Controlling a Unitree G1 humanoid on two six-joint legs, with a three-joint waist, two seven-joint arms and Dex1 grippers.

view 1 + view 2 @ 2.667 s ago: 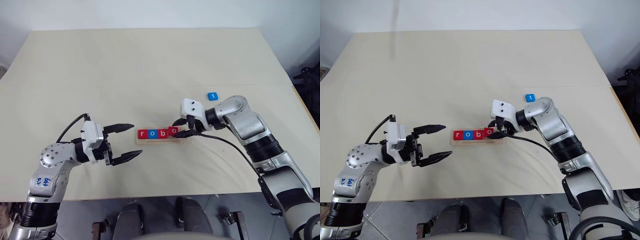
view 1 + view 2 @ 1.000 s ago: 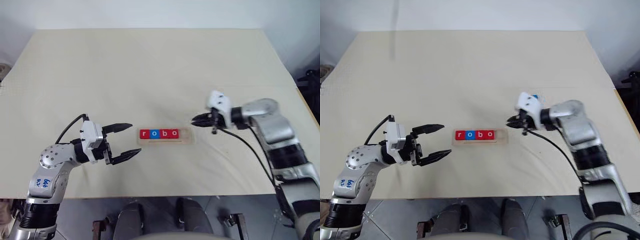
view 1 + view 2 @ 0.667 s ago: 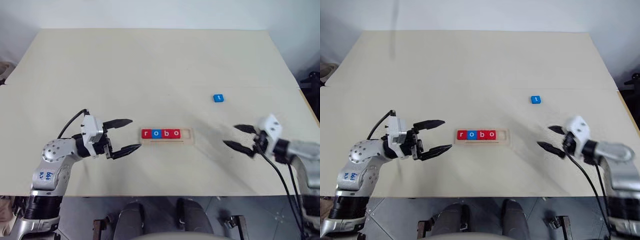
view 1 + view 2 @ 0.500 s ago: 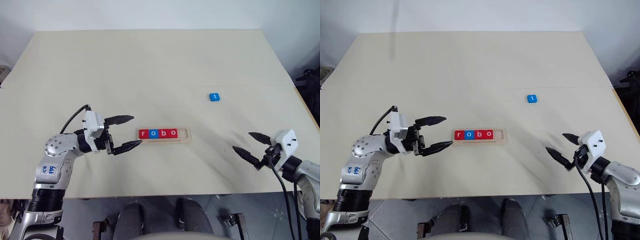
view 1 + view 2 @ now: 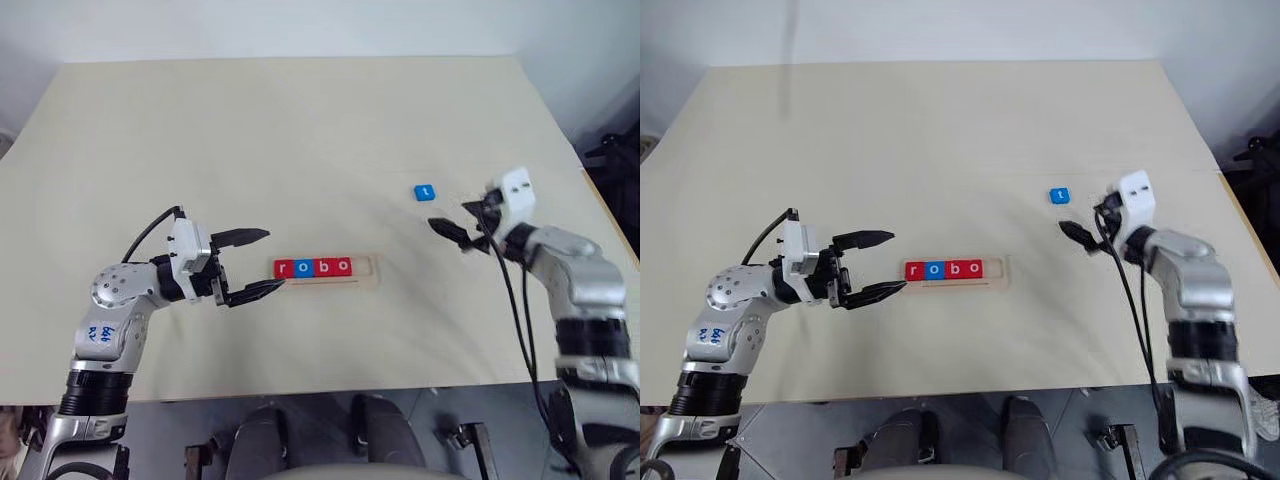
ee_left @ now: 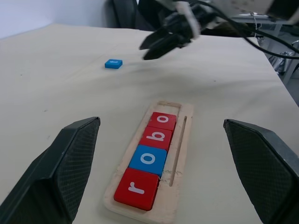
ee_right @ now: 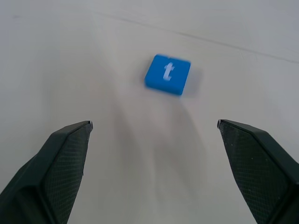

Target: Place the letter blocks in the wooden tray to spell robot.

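Four letter blocks (image 6: 150, 160) in the wooden tray (image 6: 180, 154) reading "robo", lone blue block (image 7: 167, 74) ahead of the right hand (image 7: 154, 172) reading "t"

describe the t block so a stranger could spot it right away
On the table, look past the tray toward the right gripper. The t block lies alone just beyond it: blue, and the one block outside the tray.

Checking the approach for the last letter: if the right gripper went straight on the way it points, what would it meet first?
Probably the blue t block, which lies on the table ahead of the open right gripper, between its fingers' lines.
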